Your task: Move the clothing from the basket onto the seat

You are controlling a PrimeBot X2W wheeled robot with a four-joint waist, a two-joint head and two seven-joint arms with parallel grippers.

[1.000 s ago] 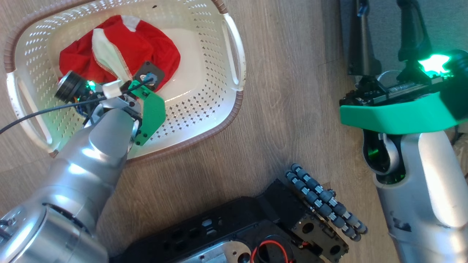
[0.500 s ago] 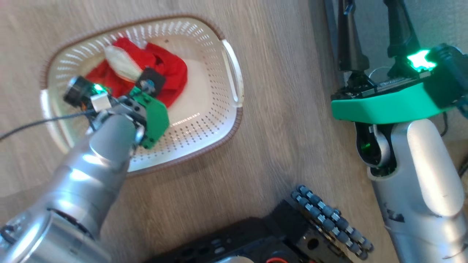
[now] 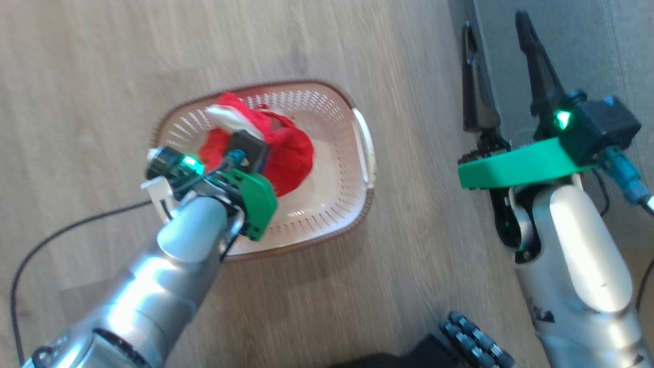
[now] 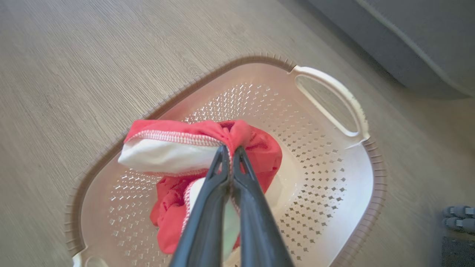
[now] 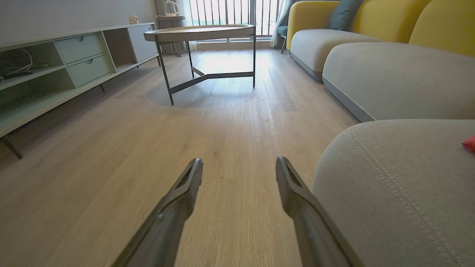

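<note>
Fingers of the left gripper (image 4: 230,150) pinch tight on a fold of the red clothing (image 4: 259,152), its white panel showing, bunched within the walls of the cream laundry basket (image 4: 323,178) on the wooden floor (image 4: 74,74). Further right, the right gripper (image 5: 239,163) hovers above the floor with fingers spread and nothing between them, just beside the rounded corner of the grey seat (image 5: 400,193).

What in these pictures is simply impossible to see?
- Left wrist view: the clothing is bunched in the shut left gripper, so how many pieces cannot be counted.
- Same view: it covers part of the basket floor.
- Right wrist view: a red scrap on the seat is cut off by the edge.
</note>
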